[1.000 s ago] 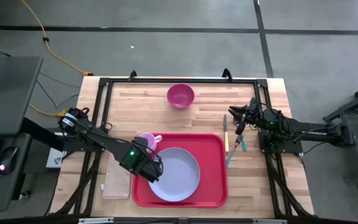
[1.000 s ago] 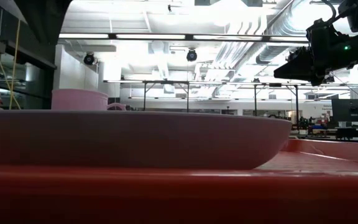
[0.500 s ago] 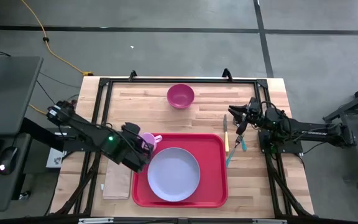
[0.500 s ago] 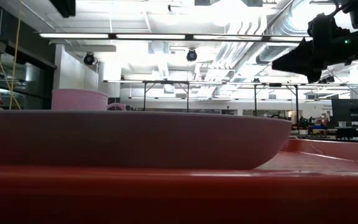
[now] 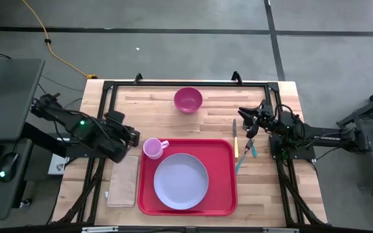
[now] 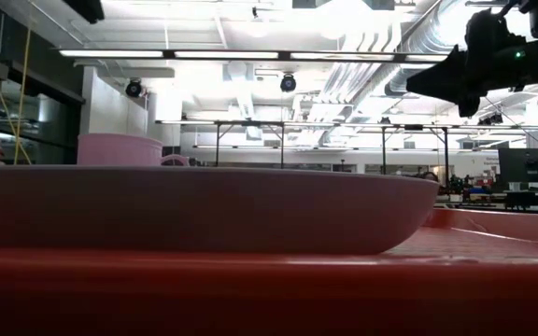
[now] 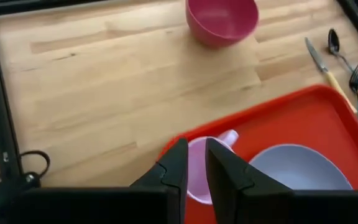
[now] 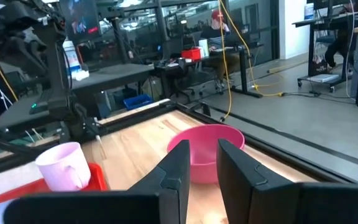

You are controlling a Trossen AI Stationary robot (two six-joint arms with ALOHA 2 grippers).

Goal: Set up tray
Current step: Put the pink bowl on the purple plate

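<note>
Fingers nearly together and holding nothing, the left gripper [image 5: 133,136] hovers at ten o'clock off the tray [image 5: 225,194], where plate [image 5: 180,181] and pink cup [image 5: 152,149] sit; the cutlery [image 5: 245,145] at three o'clock likely goes next, needing a fresh grasp.
</note>
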